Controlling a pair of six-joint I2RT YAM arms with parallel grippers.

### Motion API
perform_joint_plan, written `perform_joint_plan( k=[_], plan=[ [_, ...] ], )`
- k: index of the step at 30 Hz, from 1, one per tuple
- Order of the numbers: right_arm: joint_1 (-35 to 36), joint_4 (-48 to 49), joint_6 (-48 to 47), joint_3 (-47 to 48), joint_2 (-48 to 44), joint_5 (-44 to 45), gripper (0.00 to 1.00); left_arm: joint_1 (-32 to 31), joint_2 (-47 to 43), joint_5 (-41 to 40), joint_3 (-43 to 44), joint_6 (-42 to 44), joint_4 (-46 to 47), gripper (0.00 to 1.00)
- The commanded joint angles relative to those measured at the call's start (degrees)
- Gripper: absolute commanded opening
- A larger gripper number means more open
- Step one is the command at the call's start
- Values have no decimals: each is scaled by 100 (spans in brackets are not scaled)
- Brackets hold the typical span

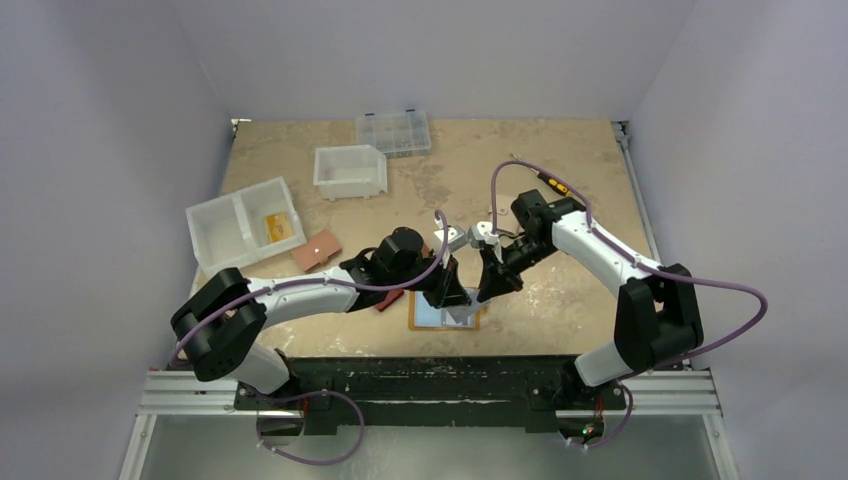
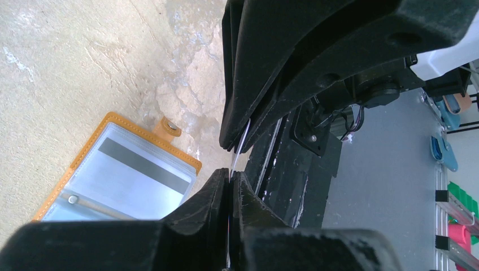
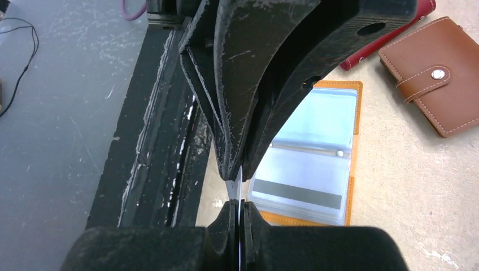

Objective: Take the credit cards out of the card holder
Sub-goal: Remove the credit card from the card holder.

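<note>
Both arms meet low over the table's near half. Left gripper [image 2: 230,182] clamped on a thin whitish card [image 2: 237,155], which is seen edge-on, with almost no gap between the fingers beyond the card itself. Right gripper [image 3: 238,203] likewise pinched tight on the same card [image 3: 235,186] from the opposite side. In the right wrist view the left gripper [image 3: 234,171] comes in from above, tips nearly meeting the right's. In the left wrist view the right gripper [image 2: 240,141] sits just above the left's tips. The card is off the table, spanning the two grips. The card holder [image 2: 85,149] lies open and flat on the table just beside and below the fingertips, apart from both grippers. Mustard border and snap tab [image 2: 168,127] show, with clear sleeves facing up. A striped card [image 3: 296,195] sits in one sleeve. From overhead the card holder [image 1: 428,316] lies directly under the joined grippers. A brown wallet [image 3: 432,73] and a dark red wallet [image 3: 390,39] lie closed beyond it.
</note>
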Motion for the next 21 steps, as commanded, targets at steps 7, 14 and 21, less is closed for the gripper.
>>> perform_joint_plan(
  k=[7,14,21],
  plan=[
    [85,72,138,55,-105,-137,10,-40,-42,-78,67,247,-122,0],
    [71,905,1059,-236,-569,390,48,-35,-520,-666,-195,259,-581,0],
    [5,1919,1863,-730,-1568,1375,64,189,-1075,-1386,-242,395,-1738,0]
  ],
)
